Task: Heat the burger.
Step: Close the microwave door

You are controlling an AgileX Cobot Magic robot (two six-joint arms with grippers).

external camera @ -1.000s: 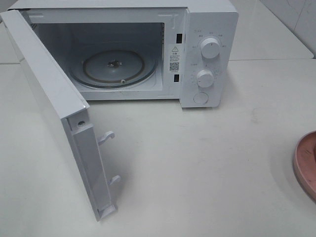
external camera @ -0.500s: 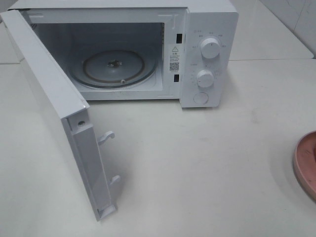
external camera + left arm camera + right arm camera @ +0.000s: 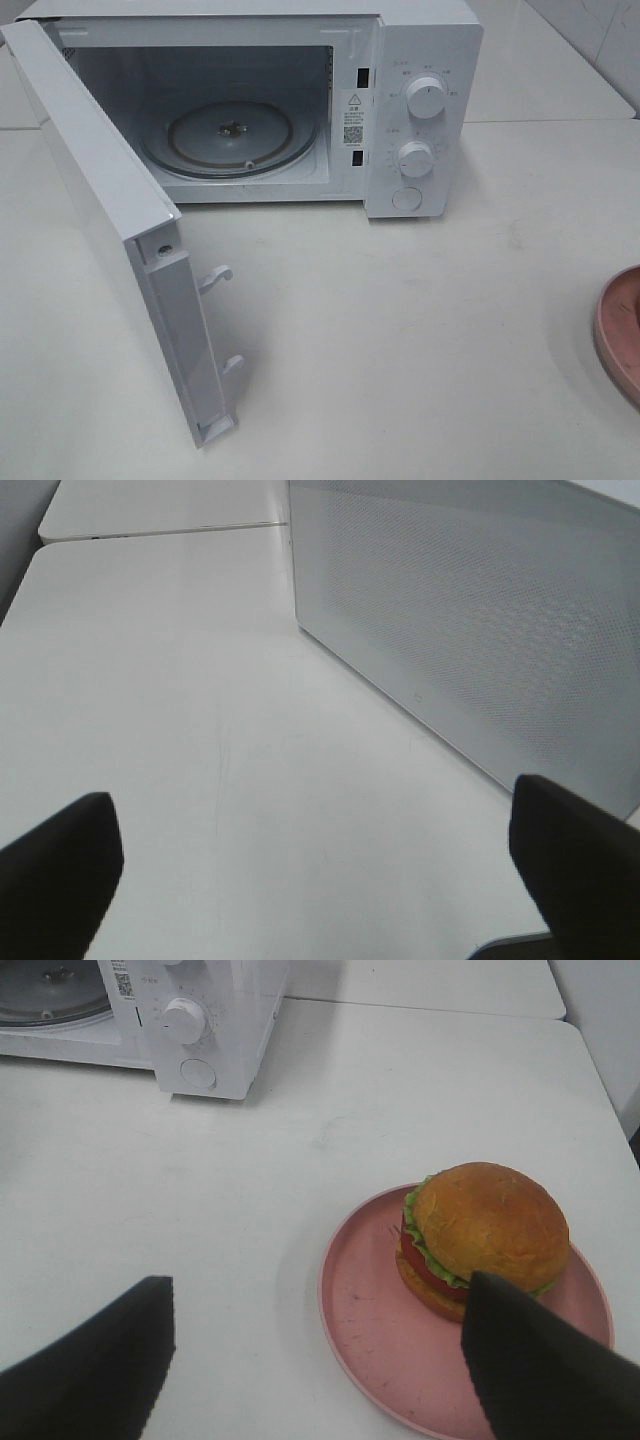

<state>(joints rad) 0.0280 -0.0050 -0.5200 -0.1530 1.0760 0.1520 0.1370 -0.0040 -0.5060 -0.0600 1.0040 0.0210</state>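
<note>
Burger (image 3: 485, 1235) partly hidden by right pincer (image 3: 318, 1360); plate (image 3: 370, 1330) cropped.

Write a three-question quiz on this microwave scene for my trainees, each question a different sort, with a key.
1. True or false: the microwave door is shut.
2. What does the burger rest on? A) glass turntable B) pink plate C) bare table
3. Fill in: the right gripper is open and holds ____.

Key: 1 false; 2 B; 3 nothing.
</note>
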